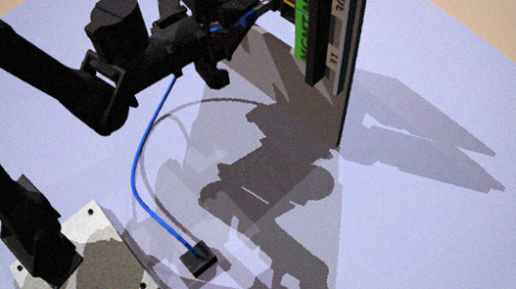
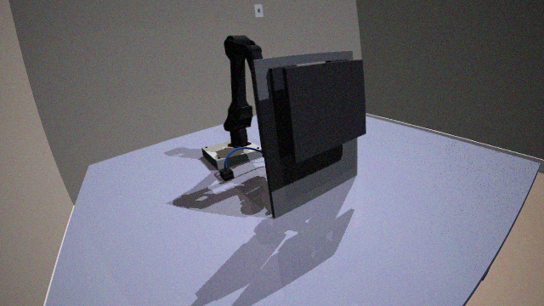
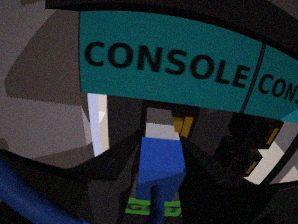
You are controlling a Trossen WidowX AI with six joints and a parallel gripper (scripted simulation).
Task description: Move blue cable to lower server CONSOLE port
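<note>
Jaws (image 1: 249,16) narrowed onto blue plug (image 1: 248,17) (image 3: 161,157), which sits just below the large CONSOLE label (image 3: 167,62) in wrist view, clear tip pointing portward, so the coming move likely runs along its long axis.

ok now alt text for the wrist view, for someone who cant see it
Blue cable plug held between the tool's dark fingers, its pale tip at a port under a teal CONSOLE label; a second teal label is cut off at right.

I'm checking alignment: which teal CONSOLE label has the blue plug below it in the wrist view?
The left CONSOLE label, above the blue plug. Its word shows whole; the right label's is cut off.
</note>
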